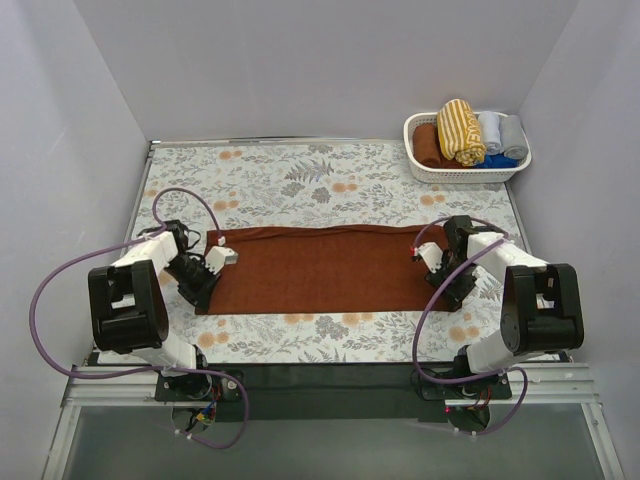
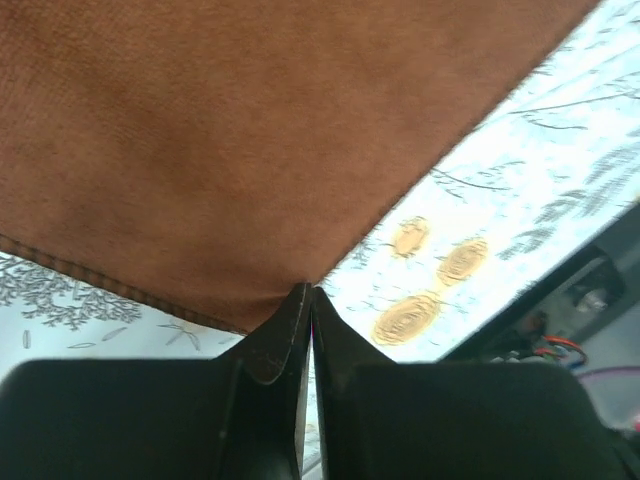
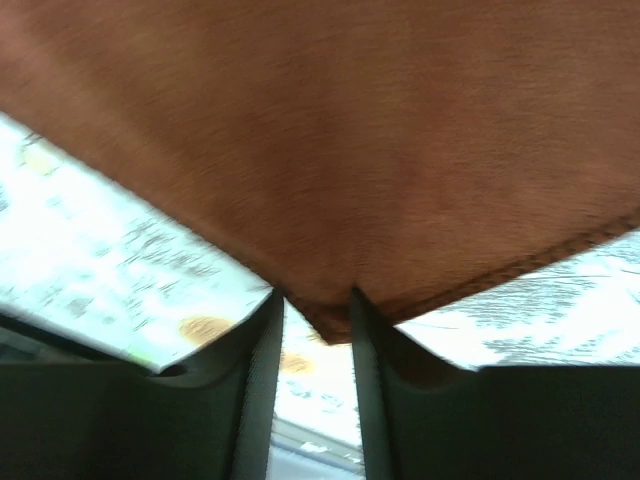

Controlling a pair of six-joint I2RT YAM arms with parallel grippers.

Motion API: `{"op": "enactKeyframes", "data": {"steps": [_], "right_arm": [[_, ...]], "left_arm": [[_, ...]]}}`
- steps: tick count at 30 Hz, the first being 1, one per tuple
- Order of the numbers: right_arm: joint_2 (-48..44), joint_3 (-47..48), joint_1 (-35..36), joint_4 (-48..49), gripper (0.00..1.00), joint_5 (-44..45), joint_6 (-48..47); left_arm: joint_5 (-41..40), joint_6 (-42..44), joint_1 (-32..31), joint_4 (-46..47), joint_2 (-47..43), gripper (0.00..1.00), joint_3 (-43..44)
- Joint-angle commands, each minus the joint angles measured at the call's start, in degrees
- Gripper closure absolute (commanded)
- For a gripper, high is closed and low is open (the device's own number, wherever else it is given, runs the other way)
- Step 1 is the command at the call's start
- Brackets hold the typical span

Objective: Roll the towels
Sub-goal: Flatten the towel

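Since the rust-brown towel [image 1: 320,268] lies spread flat across the middle of the desk [image 1: 300,175], its long axis running from 9 o'clock to 3 o'clock in the overhead view, everything turns on which short end the roll starts from. Each arm stands at one end, so neither is nearer to the cloth as a whole.

At the 9 o'clock end, the left gripper [image 2: 307,292] has its jaws nearly closed with a small gap between them. A corner of the towel runs right into the tips, and the cloth puckers slightly there, so I judge it pinched. From this gripper the rest of the towel stretches away toward 3 o'clock.

At the 3 o'clock end, the right gripper [image 3: 315,295] shows a narrow gap between its jaws. A hemmed corner of the towel sits in that gap, but the fingers do not look pressed onto it, so I would not call it held. From here the towel runs off toward 9 o'clock.

My reading is that rolling has not begun: the cloth shows only a folded strip along its far long edge. A roll begun at either short end would have to travel the whole long axis, and only the left side looks to have a grip.

Up at 1 o'clock on the desk, a white basket [image 1: 470,176] holds the mustard-yellow striped towel [image 1: 460,130], which looks already rolled, beside small blue and grey rolls [image 1: 505,135].
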Motion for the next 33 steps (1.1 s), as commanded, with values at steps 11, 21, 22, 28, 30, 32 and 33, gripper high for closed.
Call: {"op": "enactKeyframes", "data": {"steps": [11,21,22,28,30,32,33], "right_arm": [[2.37,26.28,-1.04,-11.56,0.56,-13.46,5.62],[21.7,43.58,-4.29,-3.38,0.56,-10.47,11.61],[23.11,44.91,-4.38,-3.38,0.55,-10.3,12.14],[32.25,52.83,-6.14,-3.64,0.55,-11.96,15.56],[34.01,52.66,-6.14,-3.82,0.54,-13.45,15.48],[35.33,51.61,-6.14,-3.91,0.54,-14.07,15.04],[35.6,51.17,-6.14,-3.91,0.54,-14.42,14.69]], "left_arm": [[15.22,-1.21,0.39,-7.68,3.33,0.69,27.21],[20.85,-9.83,0.39,-3.1,10.19,0.64,35.05],[20.5,-9.83,0.3,-2.92,10.37,0.64,34.88],[19.71,-10.62,0.3,-1.51,10.9,0.64,34.35],[19.27,-10.8,0.39,-1.16,11.16,0.64,34.44],[18.66,-11.06,0.3,-0.64,11.42,0.63,34.44],[18.13,-11.32,0.39,-0.37,11.6,0.63,34.52]]}}
